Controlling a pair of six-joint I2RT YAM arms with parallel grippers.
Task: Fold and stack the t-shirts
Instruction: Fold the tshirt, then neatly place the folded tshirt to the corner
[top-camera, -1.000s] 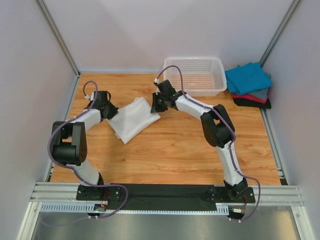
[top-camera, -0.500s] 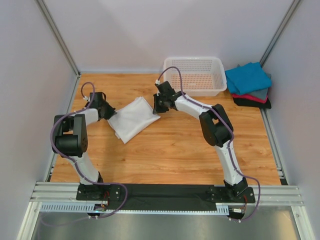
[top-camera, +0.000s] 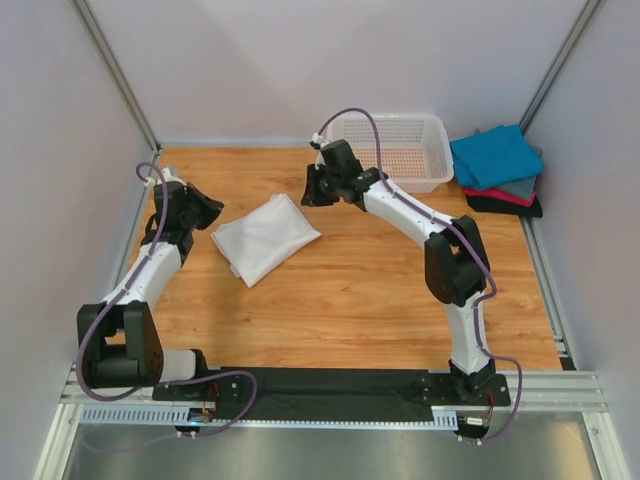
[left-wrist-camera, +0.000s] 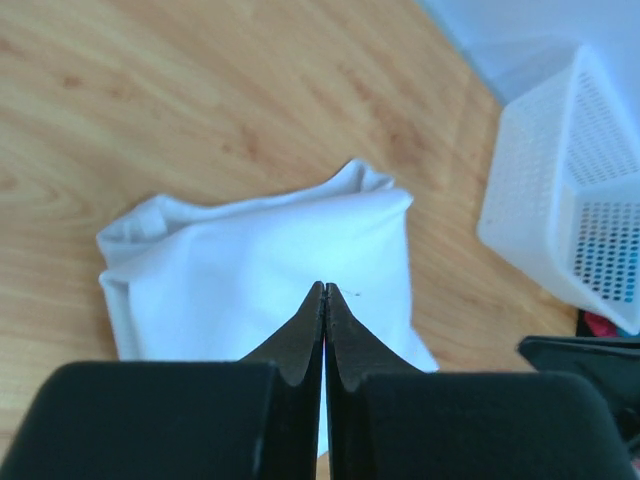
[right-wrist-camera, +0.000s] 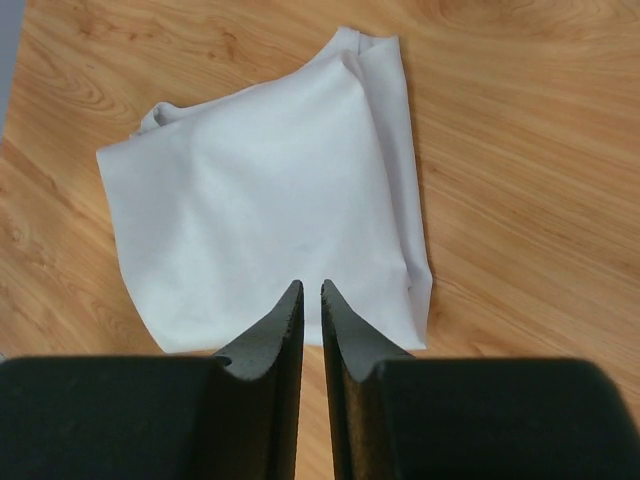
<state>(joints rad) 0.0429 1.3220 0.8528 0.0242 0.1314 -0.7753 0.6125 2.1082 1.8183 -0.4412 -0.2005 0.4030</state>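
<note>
White t-shirt (top-camera: 265, 238) lies folded in a rough square on the table (top-camera: 350, 290), between the two arms and touching neither. Left claw (top-camera: 207, 208) is clenched on nothing; right claw (top-camera: 310, 190) stands barely parted, empty. To carry the shirt to the folded stack (top-camera: 497, 165) at the far right, beside the basket (top-camera: 400, 183), each claw should probably open wide, pinch all layers at opposite edges, and lift level so the fold holds.
</note>
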